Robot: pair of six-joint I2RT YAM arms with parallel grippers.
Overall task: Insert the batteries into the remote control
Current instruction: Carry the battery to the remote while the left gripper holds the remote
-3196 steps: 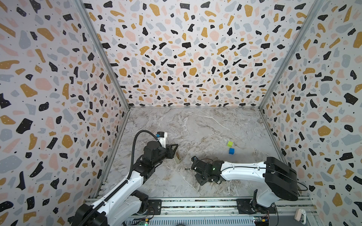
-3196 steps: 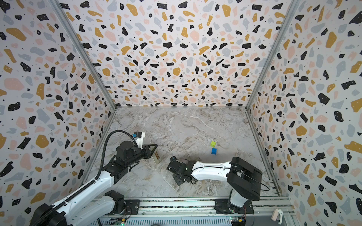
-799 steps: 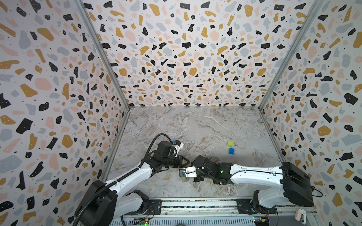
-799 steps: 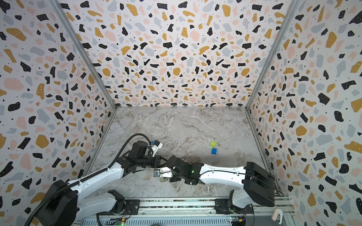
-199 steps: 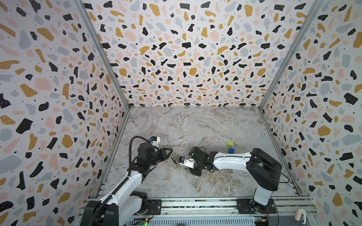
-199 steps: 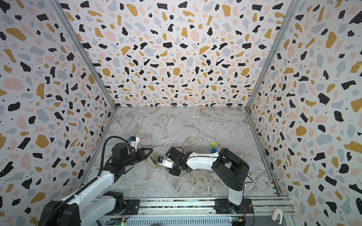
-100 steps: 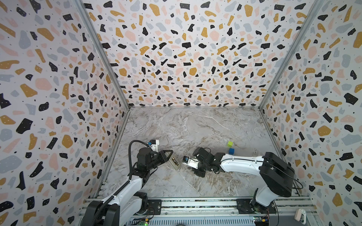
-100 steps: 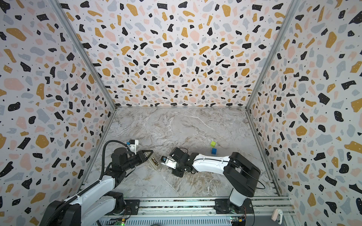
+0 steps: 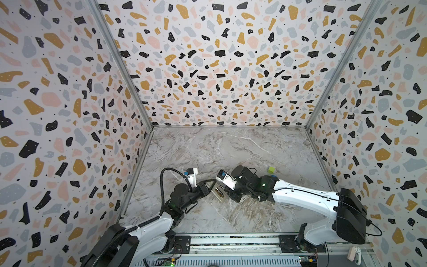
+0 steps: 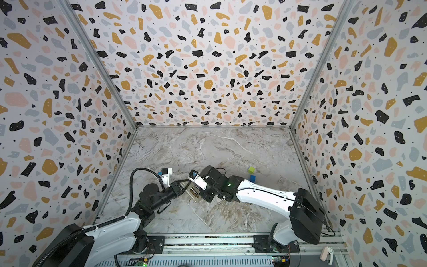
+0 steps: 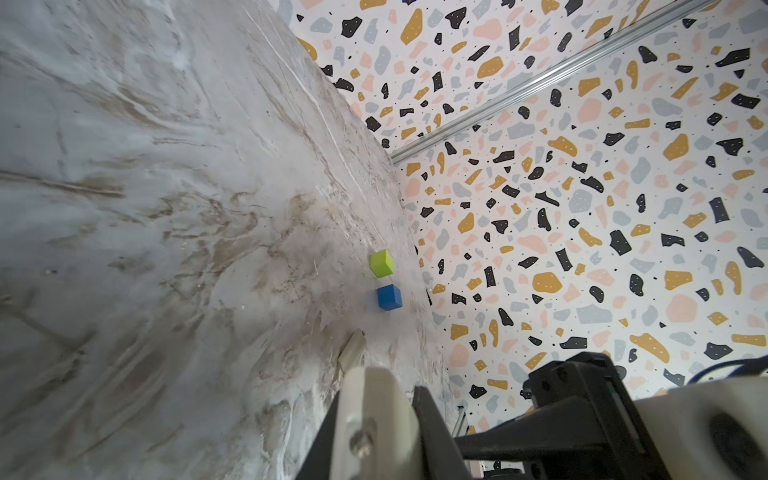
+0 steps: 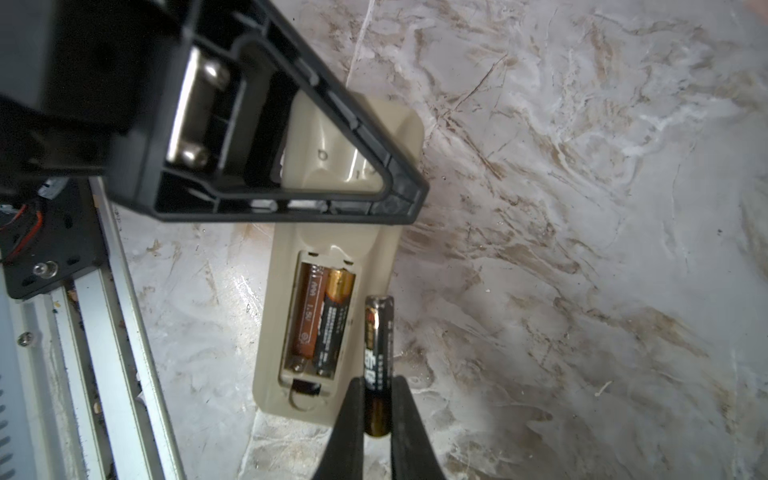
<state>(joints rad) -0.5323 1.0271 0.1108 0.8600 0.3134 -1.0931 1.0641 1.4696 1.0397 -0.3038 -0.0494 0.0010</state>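
In the right wrist view a finger of the left tool (image 12: 399, 195) is covering one end of the remote control (image 12: 270, 332). The bottom edge is cutting off the right tool (image 12: 377, 380), whose fingers are gripping the lower part of the held battery (image 12: 377, 328). In both top views the two tools are masking most of the remote control, and the battery is showing too small to make out.

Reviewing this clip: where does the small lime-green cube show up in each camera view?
In a top view: small lime-green cube, right of centre, just beyond the right arm.
In a top view: same spot.
Left wrist: on the marble floor, close to the speckled wall.
Right wrist: not in it.
Shared landmark: small blue cube beside it.
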